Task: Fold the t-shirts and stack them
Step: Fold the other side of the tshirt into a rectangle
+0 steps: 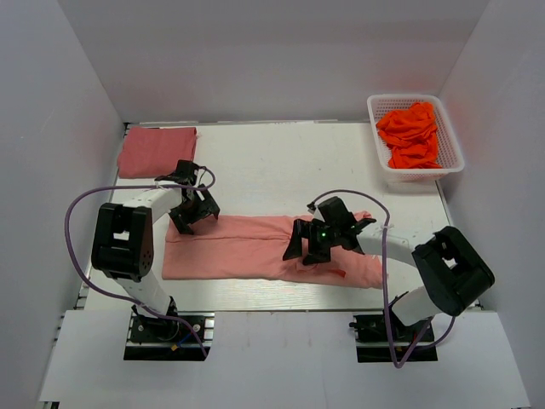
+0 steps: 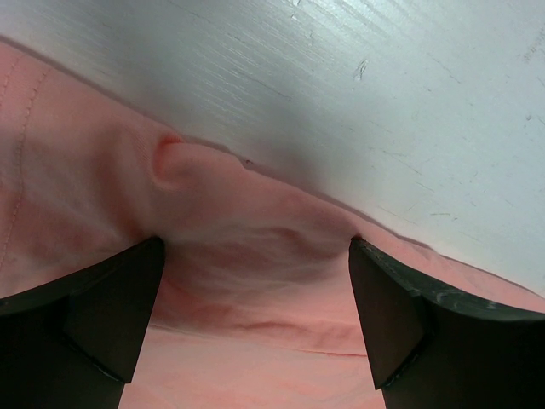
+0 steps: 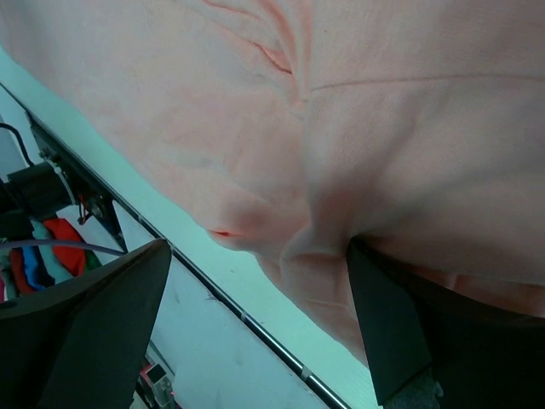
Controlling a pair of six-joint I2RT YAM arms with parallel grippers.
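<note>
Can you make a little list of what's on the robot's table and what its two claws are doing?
pink shirt: laid out long across the middle of the table
red shirt: folded, far left corner
basket: white, far right corner, holding orange cloth
left gripper: open, over the pink shirt's far left edge
right gripper: open, over the pink shirt's right part
</note>
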